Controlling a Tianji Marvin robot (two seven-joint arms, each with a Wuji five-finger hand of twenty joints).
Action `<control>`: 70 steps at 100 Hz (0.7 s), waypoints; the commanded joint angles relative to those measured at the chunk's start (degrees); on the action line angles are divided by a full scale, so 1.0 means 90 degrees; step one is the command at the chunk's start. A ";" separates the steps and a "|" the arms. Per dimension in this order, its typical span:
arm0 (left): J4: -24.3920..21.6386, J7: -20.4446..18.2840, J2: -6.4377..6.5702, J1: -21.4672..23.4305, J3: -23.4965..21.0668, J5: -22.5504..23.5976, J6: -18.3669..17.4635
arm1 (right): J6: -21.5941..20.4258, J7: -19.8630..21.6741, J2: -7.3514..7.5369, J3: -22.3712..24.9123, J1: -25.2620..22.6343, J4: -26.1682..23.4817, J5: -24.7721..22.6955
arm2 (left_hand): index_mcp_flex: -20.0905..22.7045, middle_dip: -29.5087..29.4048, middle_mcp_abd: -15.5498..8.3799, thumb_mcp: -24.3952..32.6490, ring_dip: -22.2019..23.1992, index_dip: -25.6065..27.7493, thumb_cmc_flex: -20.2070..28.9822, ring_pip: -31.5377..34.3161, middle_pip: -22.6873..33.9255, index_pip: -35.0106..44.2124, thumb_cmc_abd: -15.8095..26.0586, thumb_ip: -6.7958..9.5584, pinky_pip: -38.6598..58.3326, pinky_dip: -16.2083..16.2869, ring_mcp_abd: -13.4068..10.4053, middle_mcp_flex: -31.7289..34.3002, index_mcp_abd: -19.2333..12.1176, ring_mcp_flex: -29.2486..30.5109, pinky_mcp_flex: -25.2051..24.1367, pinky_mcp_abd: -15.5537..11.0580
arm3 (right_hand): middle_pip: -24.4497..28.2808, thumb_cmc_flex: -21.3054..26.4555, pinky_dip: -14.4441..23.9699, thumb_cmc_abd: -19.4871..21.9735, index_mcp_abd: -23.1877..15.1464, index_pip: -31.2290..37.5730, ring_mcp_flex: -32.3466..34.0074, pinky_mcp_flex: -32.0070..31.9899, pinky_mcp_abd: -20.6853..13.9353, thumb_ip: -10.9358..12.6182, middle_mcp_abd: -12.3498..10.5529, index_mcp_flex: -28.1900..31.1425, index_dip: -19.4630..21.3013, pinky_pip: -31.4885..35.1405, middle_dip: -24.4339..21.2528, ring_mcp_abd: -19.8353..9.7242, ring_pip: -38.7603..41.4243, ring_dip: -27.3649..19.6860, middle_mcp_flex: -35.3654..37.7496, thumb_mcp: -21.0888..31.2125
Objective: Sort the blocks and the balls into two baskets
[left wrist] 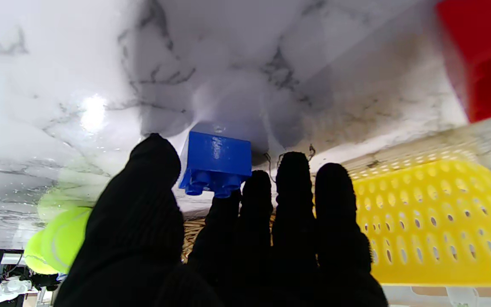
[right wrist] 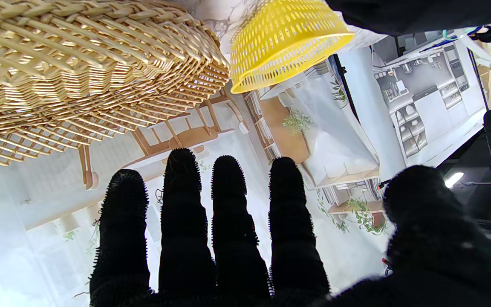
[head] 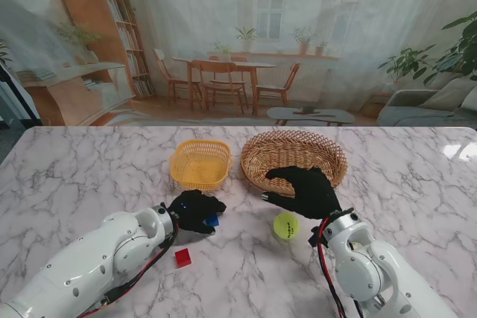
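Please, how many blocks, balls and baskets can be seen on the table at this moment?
Blocks: 2, the blue block and the red block
Balls: 2, the two tennis balls
Baskets: 2, the yellow basket and the wicker basket
Total: 6

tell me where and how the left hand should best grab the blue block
Grip the blue block across its two flat opposite side walls, thumb on one and the other fingers on the other, coming down from above. It sits studs-up on the table, so the smooth sides give better purchase than the bumpy top. The left hand already hangs over it.
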 commanded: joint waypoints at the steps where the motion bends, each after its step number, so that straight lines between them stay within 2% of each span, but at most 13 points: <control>1: 0.0013 -0.0054 0.0024 -0.0021 0.0019 0.0076 -0.0036 | 0.0038 0.0029 -0.0005 -0.0030 0.0016 0.0036 0.0007 | -0.0250 0.0117 -0.0060 0.0111 0.0103 0.0043 0.0320 0.0169 0.0141 0.0102 0.0124 0.0186 0.0262 0.0165 -0.0054 -0.0189 -0.0010 -0.0121 0.0012 -0.0092 | 0.0119 0.0172 -0.0013 0.0195 0.0119 -0.0106 0.0013 -0.0127 0.0120 0.0178 0.0000 -0.0255 -0.0063 -0.0046 0.0043 0.0038 -0.0054 0.0055 -0.0208 -0.0115; 31: -0.0029 -0.0122 0.0030 0.0003 0.0008 0.0090 0.0005 | 0.0050 0.0087 0.0002 -0.0074 0.0067 0.0071 0.0025 | -0.0099 0.0216 -0.0147 0.0170 0.0283 -0.0080 0.0731 0.0443 0.0320 0.0135 0.0195 0.0216 0.0509 0.0265 -0.0116 0.0013 -0.0132 0.0094 0.0309 -0.0221 | 0.0122 0.0173 -0.0013 0.0196 0.0134 -0.0108 0.0007 -0.0127 0.0113 0.0179 0.0000 -0.0257 -0.0062 -0.0050 0.0042 0.0024 -0.0057 0.0054 -0.0201 -0.0116; 36: -0.0020 -0.0153 0.0028 -0.0005 0.0036 0.0053 0.0013 | 0.0050 0.0088 0.0002 -0.0074 0.0069 0.0074 0.0027 | -0.0062 0.1029 -0.0159 0.0125 0.0420 -0.0178 0.0877 0.0588 0.0252 0.0195 0.0148 0.0149 0.0627 0.0309 -0.0138 0.0112 -0.0152 0.0130 0.0393 -0.0255 | 0.0123 0.0175 -0.0014 0.0198 0.0128 -0.0108 0.0009 -0.0131 0.0112 0.0179 0.0001 -0.0256 -0.0062 -0.0052 0.0042 0.0032 -0.0056 0.0054 -0.0200 -0.0115; 42: -0.0010 -0.0196 0.0024 -0.0014 0.0069 -0.0005 0.0031 | 0.0048 0.0088 0.0001 -0.0073 0.0071 0.0077 0.0029 | -0.0001 0.1449 -0.0183 0.0160 0.0461 -0.0205 0.1051 0.0688 0.0083 0.0251 0.0087 0.0102 0.0695 0.0322 -0.0171 0.0340 -0.0182 0.0256 0.0516 -0.0272 | 0.0120 0.0175 -0.0014 0.0197 0.0137 -0.0109 0.0005 -0.0130 0.0109 0.0179 0.0002 -0.0260 -0.0062 -0.0052 0.0042 0.0039 -0.0058 0.0054 -0.0206 -0.0117; 49: 0.0000 -0.0234 0.0020 -0.0025 0.0101 -0.0059 0.0044 | 0.0044 0.0084 0.0001 -0.0071 0.0071 0.0078 0.0030 | 0.0030 0.1731 -0.0212 0.0166 0.0495 -0.0173 0.1252 0.0779 -0.0114 0.0345 0.0059 0.0051 0.0756 0.0332 -0.0201 0.0586 -0.0218 0.0360 0.0620 -0.0269 | 0.0121 0.0172 -0.0014 0.0198 0.0129 -0.0110 0.0010 -0.0132 0.0106 0.0179 0.0005 -0.0263 -0.0061 -0.0054 0.0042 0.0028 -0.0056 0.0055 -0.0204 -0.0118; 63: -0.0019 -0.0299 0.0017 -0.0025 0.0119 -0.0106 0.0075 | 0.0044 0.0076 -0.0001 -0.0065 0.0068 0.0078 0.0031 | 0.0088 0.2405 -0.0280 0.0067 0.0568 0.0143 0.1644 0.0876 -0.0802 0.0474 0.0066 0.0101 0.0849 0.0331 -0.0241 0.1112 -0.0308 0.0512 0.0760 -0.0267 | 0.0121 0.0175 -0.0014 0.0198 0.0136 -0.0110 0.0017 -0.0138 0.0109 0.0179 0.0001 -0.0268 -0.0060 -0.0057 0.0042 0.0026 -0.0052 0.0056 -0.0213 -0.0119; 70: -0.0028 -0.0310 0.0013 -0.0013 0.0104 -0.0135 0.0073 | 0.0048 0.0074 -0.0002 -0.0066 0.0068 0.0077 0.0033 | 0.0108 0.2523 -0.0297 0.0096 0.0760 0.0175 0.1740 0.0935 -0.0898 0.0528 0.0090 0.0122 0.0871 0.0335 -0.0231 0.1199 -0.0343 0.0557 0.0798 -0.0264 | 0.0122 0.0174 -0.0012 0.0197 0.0130 -0.0111 0.0009 -0.0129 0.0109 0.0179 -0.0003 -0.0270 -0.0060 -0.0053 0.0042 0.0032 -0.0055 0.0055 -0.0212 -0.0120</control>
